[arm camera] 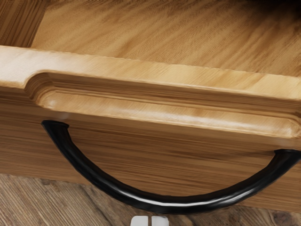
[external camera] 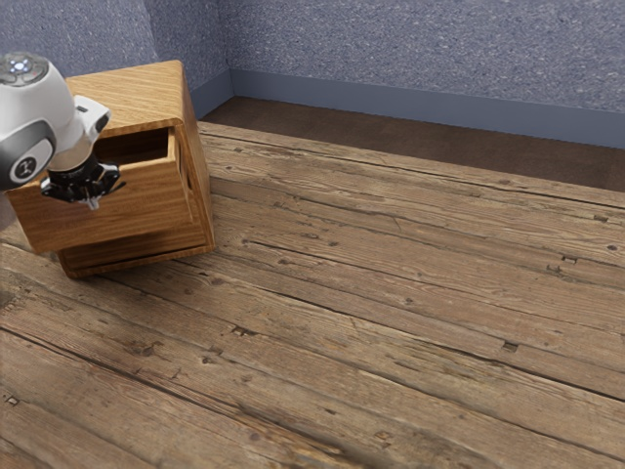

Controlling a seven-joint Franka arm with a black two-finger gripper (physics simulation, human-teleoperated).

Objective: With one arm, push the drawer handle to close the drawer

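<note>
The pincer (arm camera: 150, 221) has its 2 fingertips together, a sliver apart at most, with nothing held. It sits out ahead of the drawer front (external camera: 127, 217), near the middle of the black handle (arm camera: 174, 203) bowed out from that front; I cannot tell whether they touch. The drawer (arm camera: 141, 69) is open, its front standing clear of the cabinet (external camera: 137, 88) behind. The likeliest trouble is a slip: the handle is thin and rounded, so narrow tips may skid past it. Pushing to 1 side of the drawer front's middle could make the drawer bind.
</note>
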